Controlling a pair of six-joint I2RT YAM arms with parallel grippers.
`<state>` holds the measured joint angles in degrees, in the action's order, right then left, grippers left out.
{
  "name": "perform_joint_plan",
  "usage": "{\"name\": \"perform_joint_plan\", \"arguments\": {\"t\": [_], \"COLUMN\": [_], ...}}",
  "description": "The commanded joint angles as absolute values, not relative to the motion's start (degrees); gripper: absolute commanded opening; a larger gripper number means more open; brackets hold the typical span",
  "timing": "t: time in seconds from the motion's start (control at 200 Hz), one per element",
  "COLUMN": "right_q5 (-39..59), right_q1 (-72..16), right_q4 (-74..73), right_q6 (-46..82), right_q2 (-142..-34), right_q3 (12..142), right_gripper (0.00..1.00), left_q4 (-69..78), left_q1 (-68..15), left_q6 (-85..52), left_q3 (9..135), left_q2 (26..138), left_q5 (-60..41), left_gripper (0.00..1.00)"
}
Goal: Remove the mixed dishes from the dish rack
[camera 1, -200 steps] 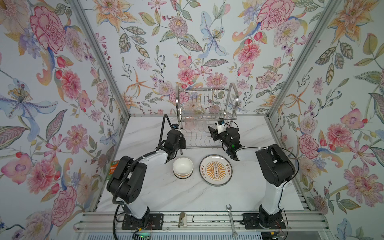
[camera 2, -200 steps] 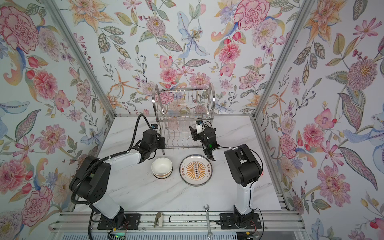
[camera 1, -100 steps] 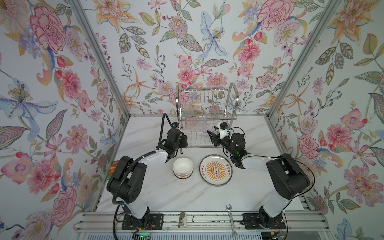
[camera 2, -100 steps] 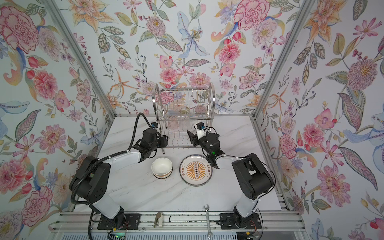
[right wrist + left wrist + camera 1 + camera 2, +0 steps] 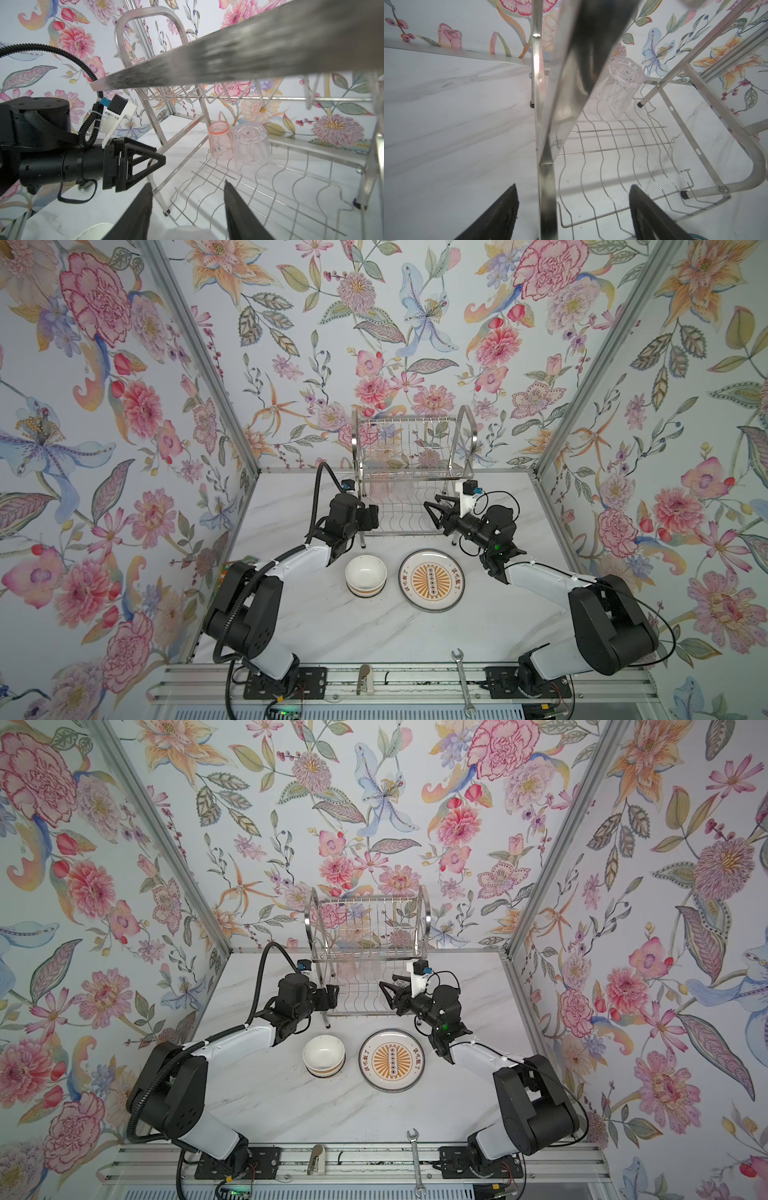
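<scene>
Plainly empty, the left gripper point(image 5: 372, 516) gapes toward the rack's point(image 5: 468, 435) tumblers point(image 5: 251, 145), seemingly poised to grab one; the right gripper holds a clear tumbler.

Arms: white shells, black joints. Left arm point(image 5: 291, 564) carries ribbed black conduit point(image 5: 317, 493); right arm point(image 5: 540, 576), a green light point(image 5: 496, 548).

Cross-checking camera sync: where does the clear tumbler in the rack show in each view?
Left wrist: clear tumbler upside down at the lower shelf's back.
Right wrist: beside the pink tumbler.
Both top views: only a faint blur under the dish rack's upper tier.
Shared landmark: the wavy lower shelf.
</scene>
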<state>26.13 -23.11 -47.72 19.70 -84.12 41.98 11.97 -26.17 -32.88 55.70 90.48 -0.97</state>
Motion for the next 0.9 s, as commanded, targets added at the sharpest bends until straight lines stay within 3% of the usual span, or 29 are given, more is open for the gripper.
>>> {"name": "perform_joint_plan", "arguments": {"t": [0.0,0.25,0.606,0.896], "right_q5": [31.16,32.32,33.86,36.64], "right_q1": [-22.03,-20.41,-19.71,-20.28], "right_q4": [-43.46,-36.35,-30.42,-27.32], "right_q6": [28.09,43.53,60.83,68.97], "right_q2": [-81.51,-78.33,-76.98,-78.14], "right_q3": [41.04,42.06,44.97,47.98], "right_gripper": [0.00,0.00,0.00,0.00], "left_q4": [11.03,13.94,34.69,35.55], "left_q1": [-26.22,-26.21,-26.48,-33.41], "left_q6": [-31.94,-27.29,-13.24,-0.54], "left_q3": [55.30,51.10,35.57,38.58], "left_q2": [86.55,79.78,65.10,68.03], "left_q5": [0.77,-0.98,-19.23,-24.44], "left_gripper": [0.85,0.85,0.86,0.85]}}
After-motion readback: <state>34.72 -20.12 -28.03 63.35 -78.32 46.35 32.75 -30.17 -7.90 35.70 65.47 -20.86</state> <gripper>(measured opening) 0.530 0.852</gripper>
